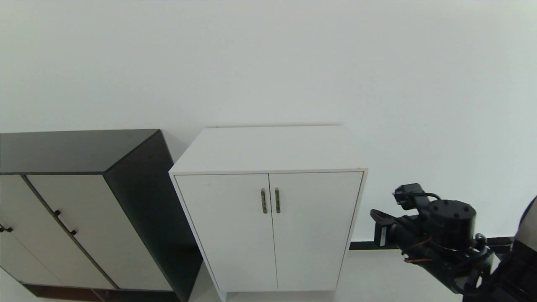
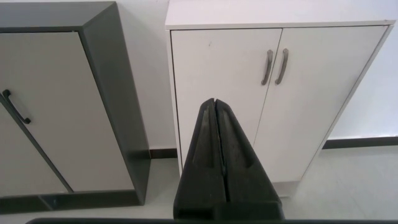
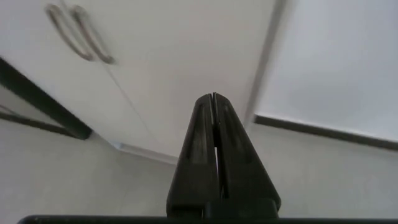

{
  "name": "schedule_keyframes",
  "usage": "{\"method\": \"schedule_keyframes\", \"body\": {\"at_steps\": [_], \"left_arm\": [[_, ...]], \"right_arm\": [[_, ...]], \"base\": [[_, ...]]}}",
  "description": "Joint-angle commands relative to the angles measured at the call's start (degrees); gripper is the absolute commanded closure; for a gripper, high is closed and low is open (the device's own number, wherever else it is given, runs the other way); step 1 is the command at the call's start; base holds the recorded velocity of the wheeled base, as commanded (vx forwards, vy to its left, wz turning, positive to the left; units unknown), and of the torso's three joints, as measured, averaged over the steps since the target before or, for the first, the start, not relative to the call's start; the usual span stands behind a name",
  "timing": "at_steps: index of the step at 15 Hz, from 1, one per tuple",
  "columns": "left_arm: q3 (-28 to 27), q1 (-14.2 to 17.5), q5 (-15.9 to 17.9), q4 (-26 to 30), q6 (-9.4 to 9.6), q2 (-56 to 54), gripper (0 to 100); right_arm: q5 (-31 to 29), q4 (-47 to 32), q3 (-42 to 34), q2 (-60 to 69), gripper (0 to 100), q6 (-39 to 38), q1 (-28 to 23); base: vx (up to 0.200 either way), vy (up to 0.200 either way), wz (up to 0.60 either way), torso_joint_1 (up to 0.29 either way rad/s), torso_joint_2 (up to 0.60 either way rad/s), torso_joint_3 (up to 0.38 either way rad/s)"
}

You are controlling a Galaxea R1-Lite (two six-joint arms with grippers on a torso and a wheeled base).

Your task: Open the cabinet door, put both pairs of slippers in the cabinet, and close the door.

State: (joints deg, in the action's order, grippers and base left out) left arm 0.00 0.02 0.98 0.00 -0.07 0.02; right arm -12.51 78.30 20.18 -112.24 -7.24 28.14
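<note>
Right claw (image 3: 213, 99), pinched together, points at cabinet (image 1: 268, 151).

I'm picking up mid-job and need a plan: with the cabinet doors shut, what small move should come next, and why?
Probably keep the right gripper shut and ease it back to the right, away from the cabinet. Both doors of the white cabinet are closed, the left gripper and right one are shut and empty, and the right arm is off the cabinet's right side.

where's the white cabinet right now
In the head view the white cabinet stands at centre against the wall, closed, with the black cabinet close beside it on the left.
</note>
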Motion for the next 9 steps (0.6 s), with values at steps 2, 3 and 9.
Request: {"method": "schedule_keyframes", "body": {"at_steps": [2, 3, 9], "left_arm": [[0.0, 0.06, -0.01, 0.0, -0.01, 0.06, 100], [0.0, 0.06, -0.01, 0.0, -0.01, 0.06, 100], [0.0, 0.06, -0.01, 0.0, -0.1, -0.02, 100]], "right_arm": [[-1.99, 4.93, -15.61, 7.74, 100, 0.03, -7.92], [-1.99, 5.02, -17.63, 8.88, 100, 0.03, -8.36], [-3.31, -12.65, -20.18, 25.23, 100, -0.23, -7.57]], "base": [[0.0, 0.0, 0.0, 0.0, 0.0, 0.0], [0.0, 0.0, 0.0, 0.0, 0.0, 0.0], [0.0, 0.0, 0.0, 0.0, 0.0, 0.0]]}}
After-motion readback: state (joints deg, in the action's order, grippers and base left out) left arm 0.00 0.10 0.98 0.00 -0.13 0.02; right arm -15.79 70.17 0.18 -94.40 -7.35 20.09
